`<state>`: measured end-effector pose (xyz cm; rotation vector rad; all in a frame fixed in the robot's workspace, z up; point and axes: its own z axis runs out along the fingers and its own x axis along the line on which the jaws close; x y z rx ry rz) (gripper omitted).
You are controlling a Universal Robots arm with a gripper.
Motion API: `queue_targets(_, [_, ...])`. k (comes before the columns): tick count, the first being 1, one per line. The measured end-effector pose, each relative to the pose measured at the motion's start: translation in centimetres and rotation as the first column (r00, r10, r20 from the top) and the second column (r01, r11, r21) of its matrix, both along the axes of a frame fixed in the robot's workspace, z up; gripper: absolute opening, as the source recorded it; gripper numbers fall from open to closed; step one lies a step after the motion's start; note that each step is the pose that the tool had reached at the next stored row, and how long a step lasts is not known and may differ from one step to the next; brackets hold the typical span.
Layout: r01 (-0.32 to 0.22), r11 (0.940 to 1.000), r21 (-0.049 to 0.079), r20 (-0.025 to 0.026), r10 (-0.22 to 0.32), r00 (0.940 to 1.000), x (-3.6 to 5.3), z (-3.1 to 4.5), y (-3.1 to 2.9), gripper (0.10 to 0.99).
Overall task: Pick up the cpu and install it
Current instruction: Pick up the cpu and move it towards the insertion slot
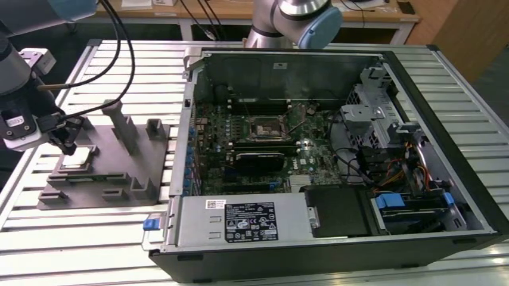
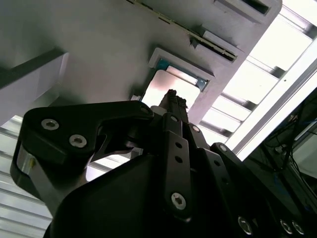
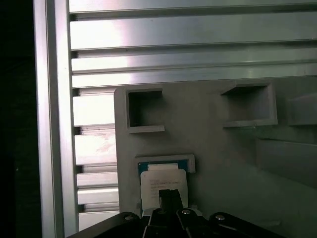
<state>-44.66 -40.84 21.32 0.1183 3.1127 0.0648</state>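
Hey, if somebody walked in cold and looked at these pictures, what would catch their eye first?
Most likely the open computer case across the middle and the exterior view's right, with its silvery socket frame laid bare. Next, at the exterior view's left, the arm's claw hangs right over the cpu, which lies in a recess of the grey fixture on the slatted table.

The cpu (image 1: 77, 157) is pale silvery white, edged blue-green in the first wrist view, on the plain matte grey fixture (image 1: 119, 170). Over the fixture, the end effector (image 1: 65, 145) is black. Under the fixture, the table (image 1: 95, 244) is silver with ribbed stripes. Beside the fixture, the computer case (image 1: 334, 265) is black, its motherboard (image 1: 318, 134) green, with a blue clip (image 1: 151, 224).
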Motion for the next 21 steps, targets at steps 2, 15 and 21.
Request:
queue_targets(2, [0.000, 1.0000, 0.000, -0.0001, 0.000, 1.0000, 0.00, -0.25, 0.00, 0.106])
queue_targets(15, [-0.016, 0.9999, 0.000, -0.0005, 0.016, 0.9999, 0.00, -1.35, 0.00, 0.106])
queue_targets(21, [-0.017, 0.9999, 0.000, -0.0004, 0.017, 0.9999, 0.00, -1.36, 0.00, 0.114])
